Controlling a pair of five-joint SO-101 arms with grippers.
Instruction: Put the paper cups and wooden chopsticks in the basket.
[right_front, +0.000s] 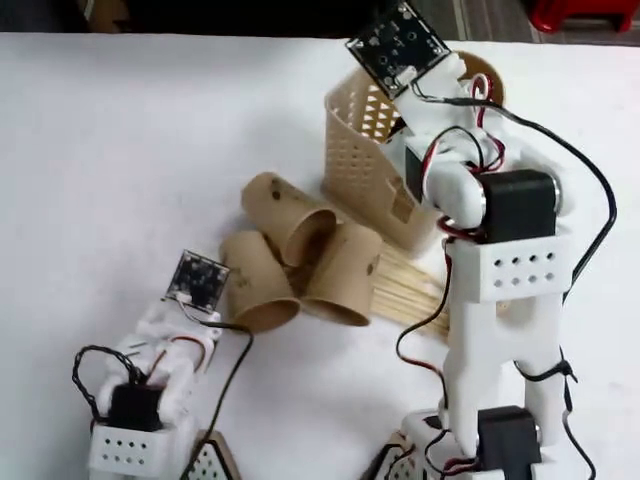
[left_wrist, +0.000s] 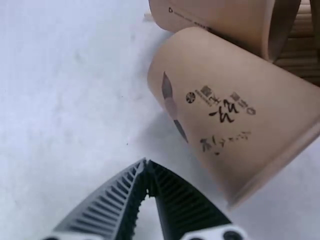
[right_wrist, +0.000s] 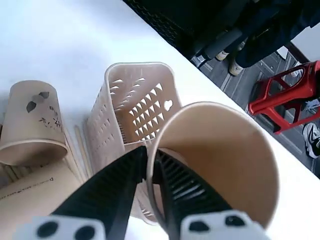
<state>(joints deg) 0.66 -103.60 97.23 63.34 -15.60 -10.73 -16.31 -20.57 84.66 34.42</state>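
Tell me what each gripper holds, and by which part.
The right gripper pinches a paper cup by its rim, one jaw inside and one outside. The left gripper holds nothing; its jaws are shut.

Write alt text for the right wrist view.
The right gripper pinches the rim of a paper cup, one finger inside and one outside, holding it close by the perforated basket. Another cup lies on its side on the white table to the left of the basket.
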